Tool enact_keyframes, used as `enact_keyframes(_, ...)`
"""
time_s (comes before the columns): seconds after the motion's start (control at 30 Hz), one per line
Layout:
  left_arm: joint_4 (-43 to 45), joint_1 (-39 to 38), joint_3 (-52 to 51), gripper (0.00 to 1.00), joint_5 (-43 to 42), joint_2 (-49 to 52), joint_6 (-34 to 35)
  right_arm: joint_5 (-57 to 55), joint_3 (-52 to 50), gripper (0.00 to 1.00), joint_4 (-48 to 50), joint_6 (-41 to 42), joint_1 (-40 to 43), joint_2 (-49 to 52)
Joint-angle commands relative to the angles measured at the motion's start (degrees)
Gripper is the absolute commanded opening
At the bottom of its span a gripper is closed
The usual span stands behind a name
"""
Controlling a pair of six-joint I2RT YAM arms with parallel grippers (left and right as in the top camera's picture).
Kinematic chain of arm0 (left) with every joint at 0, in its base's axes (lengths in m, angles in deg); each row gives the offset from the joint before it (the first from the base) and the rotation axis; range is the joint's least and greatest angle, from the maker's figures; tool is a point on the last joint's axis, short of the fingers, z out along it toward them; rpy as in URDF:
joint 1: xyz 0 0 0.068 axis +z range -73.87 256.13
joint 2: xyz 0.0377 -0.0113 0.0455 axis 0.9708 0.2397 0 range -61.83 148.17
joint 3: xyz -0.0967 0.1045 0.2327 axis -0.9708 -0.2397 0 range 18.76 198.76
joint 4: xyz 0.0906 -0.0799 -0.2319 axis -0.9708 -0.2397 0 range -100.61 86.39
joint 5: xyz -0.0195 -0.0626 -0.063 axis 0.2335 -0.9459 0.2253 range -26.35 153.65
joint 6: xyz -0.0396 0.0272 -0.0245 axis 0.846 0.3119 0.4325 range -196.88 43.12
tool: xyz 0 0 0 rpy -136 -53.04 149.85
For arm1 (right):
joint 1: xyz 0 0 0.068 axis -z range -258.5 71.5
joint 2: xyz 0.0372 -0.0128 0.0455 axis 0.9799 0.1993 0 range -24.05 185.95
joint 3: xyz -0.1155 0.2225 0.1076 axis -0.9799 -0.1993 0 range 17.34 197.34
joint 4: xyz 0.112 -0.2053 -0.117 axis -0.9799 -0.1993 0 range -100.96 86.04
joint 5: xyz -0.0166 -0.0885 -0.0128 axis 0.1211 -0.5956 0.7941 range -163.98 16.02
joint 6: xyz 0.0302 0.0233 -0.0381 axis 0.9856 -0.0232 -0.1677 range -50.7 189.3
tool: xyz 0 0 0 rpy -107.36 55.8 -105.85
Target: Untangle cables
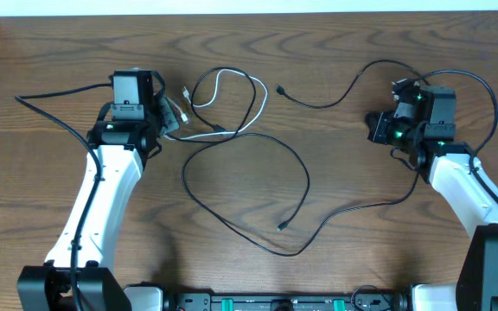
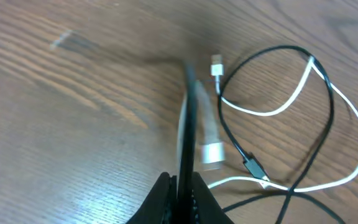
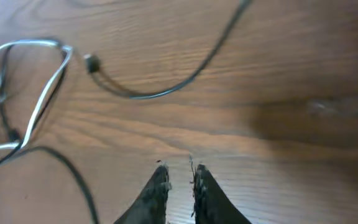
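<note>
Overhead view: white cable (image 2: 263,114) sits at 11 o'clock of the table (image 1: 50,60), looped through a small coil of black cable (image 1: 306,170). The rest of the black sprawls as a big open loop over centre, with one plug end lying loose at about 6 o'clock. Another black run with a free plug heads from 12 o'clock out to 2 o'clock, ending near the right gripper (image 3: 180,167). At 10 o'clock the left gripper (image 2: 179,182) is right at the tangle's edge, jaws fully closed. The left wrist view shows a blurred silver-tipped plug (image 2: 211,151) just ahead of the tips and a thin dark streak rising from them; cannot tell if either is actually pinched. Likely reason for that spot: anchoring or tugging one end so the crossings open up. A small white plug (image 2: 216,65) and a black plug (image 2: 252,165) lie free on the wood at 1 to 3 o'clock of that view, so loose ends are there to thread back out. The right gripper's jaws are only a slit apart, bare wood showing between them, nothing held. In its own view the black cable arcs past at 12 o'clock, well apart from the tips. Judgement: the task is early, since white and black cross at several points and are not separated yet. Risk: pulling with the left alone may tighten the loop instead of freeing it.
</note>
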Motion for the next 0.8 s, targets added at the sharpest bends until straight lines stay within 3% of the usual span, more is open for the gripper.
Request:
enact_keyframes(0.0, 1.0, 0.1, 0.6, 0.08, -8.5, -0.8, -7.1, 7.4, 0.1, 0.4, 0.0, -8.9, -2.4, -0.8)
enact_keyframes(0.03, 1.2, 0.1, 0.6, 0.07, -9.5, -0.8, -7.5, 7.4, 0.1, 0.5, 0.0, -8.9, -2.8, -0.8)
enact_keyframes(0.07, 1.2, 0.1, 0.6, 0.08, -10.3, -0.8, -7.5, 7.3, 0.1, 0.71, 0.0, -8.9, -3.7, -0.8)
enact_keyframes(0.13, 1.2, 0.1, 0.6, 0.07, -10.3, -0.8, -7.5, 7.3, 0.1, 0.78, 0.0, -8.9, -4.6, -0.8)
enact_keyframes(0.33, 1.1, 0.1, 0.6, 0.08, -9.9, -0.8, -7.5, 6.8, 0.1, 0.86, 0.0, -9.5, -7.0, -0.8)
enact_keyframes(0.37, 1.0, 0.1, 0.6, 0.17, -9.3, -0.8, -7.5, 6.4, 0.1, 0.86, 0.0, -9.5, -7.3, -0.8)
enact_keyframes(0.4, 1.0, 0.1, 0.6, 0.17, -8.8, -0.8, -7.5, 6.1, 0.1, 0.87, 0.0, -9.5, -7.4, -0.8)
enact_keyframes(0.63, -4.2, 0.1, 0.6, 0.17, 8.4, -0.4, -7.5, 5.9, 0.1, 0.93, 0.0, -9.4, -7.6, -0.8)
enact_keyframes(0.73, -5.9, 0.2, 0.6, 0.17, 10.9, 0.4, -7.5, 6.0, 0.1, 0.99, 0.0, -9.4, -7.6, -0.8)
enact_keyframes(0.77, -6.3, 0.2, 0.6, 0.25, 10.9, 0.9, -7.5, 6.0, 0.1, 0.99, 0.0, -9.4, -7.6, -0.8)
